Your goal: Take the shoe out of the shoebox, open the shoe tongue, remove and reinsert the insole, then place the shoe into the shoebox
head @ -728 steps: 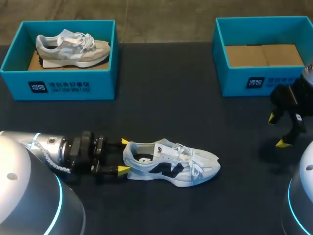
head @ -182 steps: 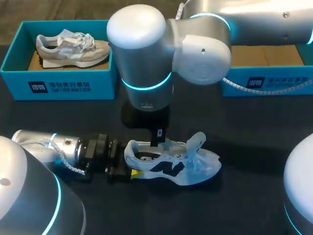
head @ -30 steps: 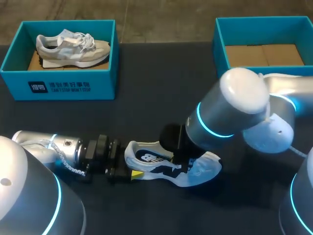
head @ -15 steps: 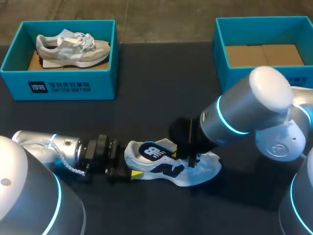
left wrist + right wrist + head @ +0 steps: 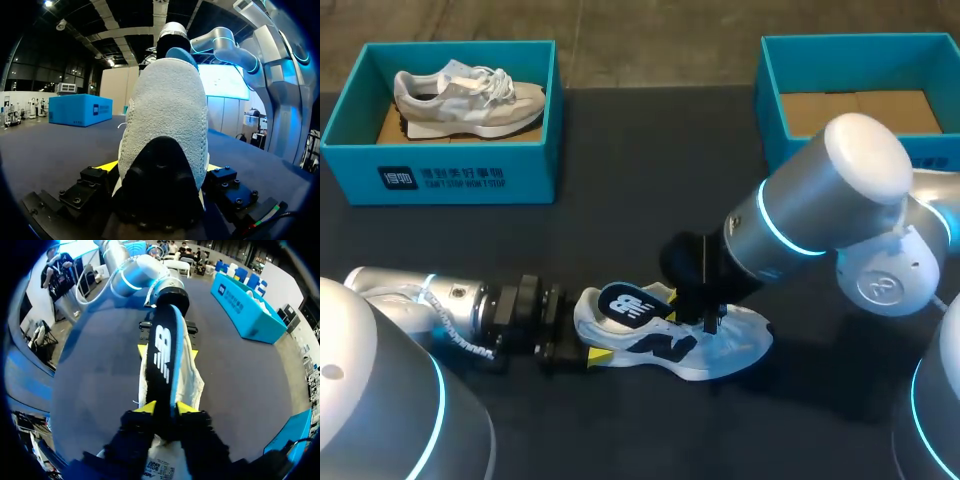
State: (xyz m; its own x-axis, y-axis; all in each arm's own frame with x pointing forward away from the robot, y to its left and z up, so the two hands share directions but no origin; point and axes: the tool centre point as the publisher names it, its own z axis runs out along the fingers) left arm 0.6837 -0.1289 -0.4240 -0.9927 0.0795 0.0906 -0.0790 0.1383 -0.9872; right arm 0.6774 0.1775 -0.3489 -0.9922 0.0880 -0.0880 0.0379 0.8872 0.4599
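At far left, the left box holds a grey shoe. Its front wall carries a black emblem and a line of dark print. Nearer the table's front edge, the left gripper is clamped on the heel of the shoe, one yellow tip on each side. The shoe lies on the table between the boxes, with its toe toward the right.

The change is in the insole. A second ago it lay low inside the shoe. Half a second ago its heel end had begun to lift, and now that end stands clear above the collar. The right gripper is closed narrowly on the insole's forward part and has drawn up and back with it. I judge that the removal is under way but not finished. I cannot tell whether the front tip is free of the shoe. Reinserting the insole and boxing the shoe remain to be done.

The dark blue insole bears a large white logo, and the shoe's side has a dark emblem. In the right wrist view a white tag with a small code square sits just under the gripper, and its print is too small to make out.

At far right, the right box shows only its cardboard floor. The arm covers its front wall.
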